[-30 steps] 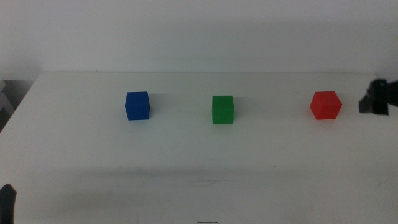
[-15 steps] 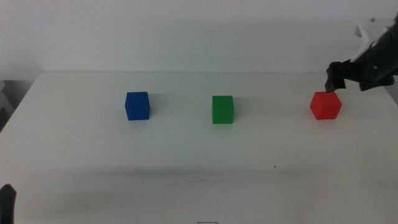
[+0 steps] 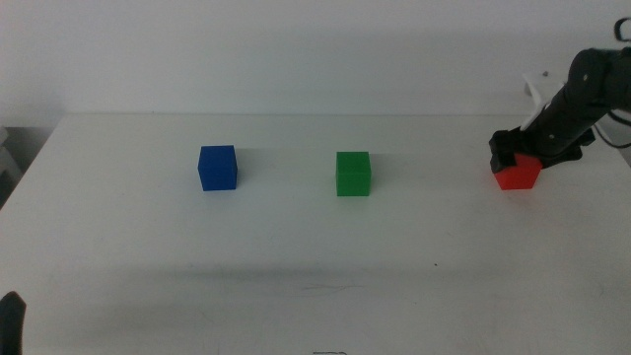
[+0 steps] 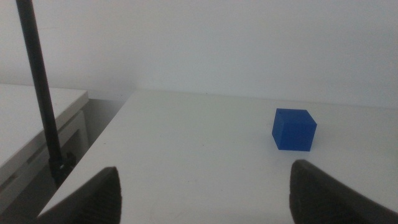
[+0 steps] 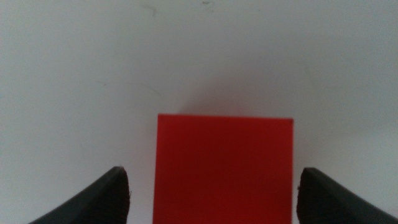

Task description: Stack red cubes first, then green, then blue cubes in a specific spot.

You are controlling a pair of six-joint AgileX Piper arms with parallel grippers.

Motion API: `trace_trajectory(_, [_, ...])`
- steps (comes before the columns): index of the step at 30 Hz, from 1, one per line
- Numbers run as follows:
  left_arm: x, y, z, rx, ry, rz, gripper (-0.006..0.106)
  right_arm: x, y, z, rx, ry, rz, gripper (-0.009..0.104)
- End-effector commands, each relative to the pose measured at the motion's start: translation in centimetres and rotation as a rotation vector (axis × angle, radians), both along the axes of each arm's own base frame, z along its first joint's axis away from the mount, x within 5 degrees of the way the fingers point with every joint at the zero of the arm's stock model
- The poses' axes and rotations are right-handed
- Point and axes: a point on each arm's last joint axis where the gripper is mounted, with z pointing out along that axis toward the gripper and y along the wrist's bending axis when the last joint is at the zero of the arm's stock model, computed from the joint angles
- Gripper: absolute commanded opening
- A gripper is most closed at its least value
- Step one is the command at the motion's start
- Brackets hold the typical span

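Observation:
The red cube [image 3: 517,175] sits on the white table at the right. My right gripper [image 3: 515,150] hovers just over its top, jaws open and standing either side of the cube [image 5: 224,168] with gaps. The green cube [image 3: 353,174] sits at the table's middle. The blue cube [image 3: 218,167] sits to the left and also shows in the left wrist view [image 4: 293,129]. My left gripper [image 4: 205,193] is open and empty, waiting at the front left corner of the table [image 3: 12,318].
The white table [image 3: 315,266] has its left edge [image 4: 93,155] next to a lower white surface and a thin black pole [image 4: 40,93]. A white wall stands behind the table.
My right arm has come in from the right edge and lowered its gripper onto the red cube. The cubes and the left arm have not moved.

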Motion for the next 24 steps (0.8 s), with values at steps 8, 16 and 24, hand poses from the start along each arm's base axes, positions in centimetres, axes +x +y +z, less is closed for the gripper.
trace_trajectory(8, [-0.2,0.0,1.0,-0.009,-0.112,-0.001,0.091,0.8,-0.3,3.3,-0.004,-0.146,-0.003,0.030])
trace_trajectory(16, [-0.2,0.0,1.0,-0.009,-0.112,-0.001,0.091,-0.7,0.2,7.1,0.002,-0.156,0.003,-0.001])
trace_trajectory(24, [-0.2,0.0,1.0,-0.009,-0.112,-0.001,0.091,-6.1,3.4,13.6,0.058,-0.253,-0.041,-0.001])
